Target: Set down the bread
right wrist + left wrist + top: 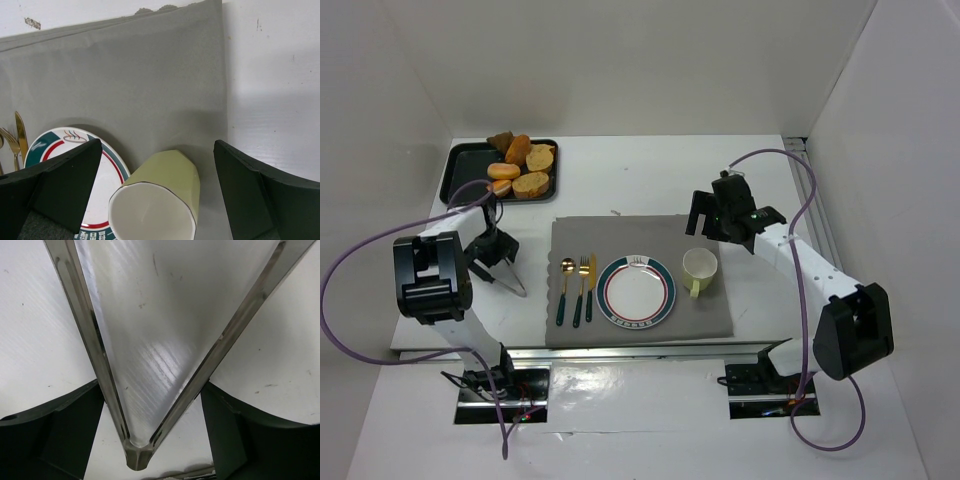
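Two bread slices on tray; one plate; left pincer clamped on tongs; right pincer apart.

The top camera is looking down from above the near edge over the whole table; the left wrist camera is peering closely at tongs; the right wrist camera is viewing the cup and plate nearby, both shared with the top view.
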`<move>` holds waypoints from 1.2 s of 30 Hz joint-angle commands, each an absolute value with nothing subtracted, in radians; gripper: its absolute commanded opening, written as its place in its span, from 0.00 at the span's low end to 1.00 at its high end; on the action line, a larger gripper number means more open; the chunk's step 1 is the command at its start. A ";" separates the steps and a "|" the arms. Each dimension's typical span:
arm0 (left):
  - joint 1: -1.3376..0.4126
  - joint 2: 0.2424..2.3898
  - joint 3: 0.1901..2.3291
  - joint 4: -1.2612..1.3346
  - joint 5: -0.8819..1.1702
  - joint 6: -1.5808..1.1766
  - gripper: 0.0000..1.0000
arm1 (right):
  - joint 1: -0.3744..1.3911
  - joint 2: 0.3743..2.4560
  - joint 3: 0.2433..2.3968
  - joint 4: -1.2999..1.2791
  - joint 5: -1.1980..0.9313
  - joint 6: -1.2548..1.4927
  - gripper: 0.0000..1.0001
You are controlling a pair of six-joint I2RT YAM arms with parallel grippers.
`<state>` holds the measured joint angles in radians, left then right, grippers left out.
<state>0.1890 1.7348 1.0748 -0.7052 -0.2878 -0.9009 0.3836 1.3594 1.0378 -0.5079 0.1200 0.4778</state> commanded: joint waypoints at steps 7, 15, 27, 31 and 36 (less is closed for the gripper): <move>0.219 1.767 1.080 -0.655 -0.275 -0.928 0.93 | 0.390 1.365 1.045 -0.449 0.130 0.468 1.00; 0.255 1.767 1.100 -0.655 -0.284 -0.939 0.77 | 0.390 1.365 1.045 -0.459 0.140 0.468 1.00; 0.244 1.438 1.137 -0.749 -0.293 -0.815 0.21 | 0.390 1.365 1.054 -0.459 0.149 0.468 1.00; 0.235 1.307 1.173 -0.758 -0.195 -0.665 0.18 | 0.390 1.374 1.054 -0.459 0.149 0.468 1.00; 0.158 1.325 1.294 -0.796 -0.089 -0.591 0.38 | 0.390 1.374 1.081 -0.459 0.140 0.468 1.00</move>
